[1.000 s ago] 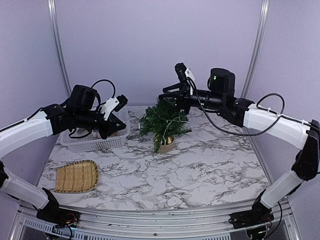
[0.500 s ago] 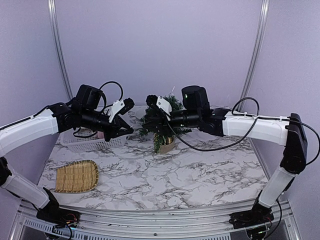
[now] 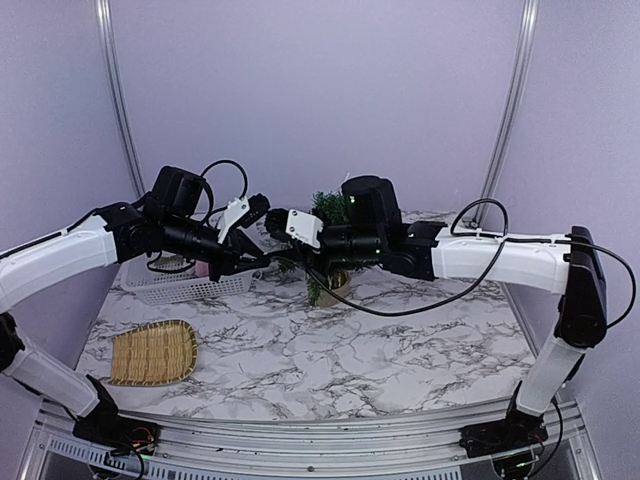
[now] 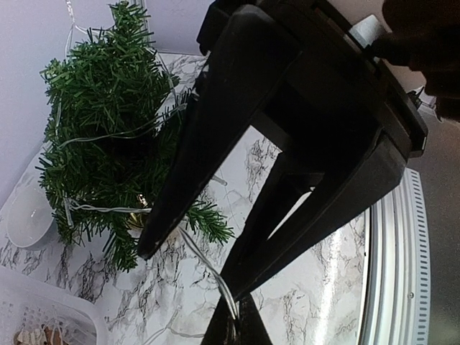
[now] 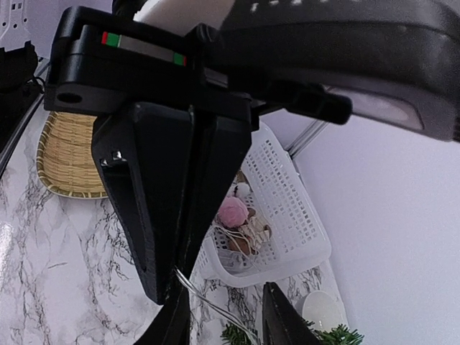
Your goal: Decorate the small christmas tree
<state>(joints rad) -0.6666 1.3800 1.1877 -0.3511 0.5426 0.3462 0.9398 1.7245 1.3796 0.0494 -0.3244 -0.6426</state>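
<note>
Left wrist view: just in front of the small christmas tree (image 4: 108, 122), upright on the table (image 4: 129, 295), the left claw (image 4: 231, 327) pinches a thin light wire (image 4: 205, 262). The right claw (image 5: 224, 316) straddles that wire, half open, gripping nothing; it should close squarely without tugging the tree. The white basket (image 3: 190, 288) beside the tree could snag slack.

i could read no words, numbers or brand marks anywhere. the only marking was a small red-and-green strip (image 5: 140, 41) on my left hand (image 5: 167, 289), and it carried no letters.
</note>
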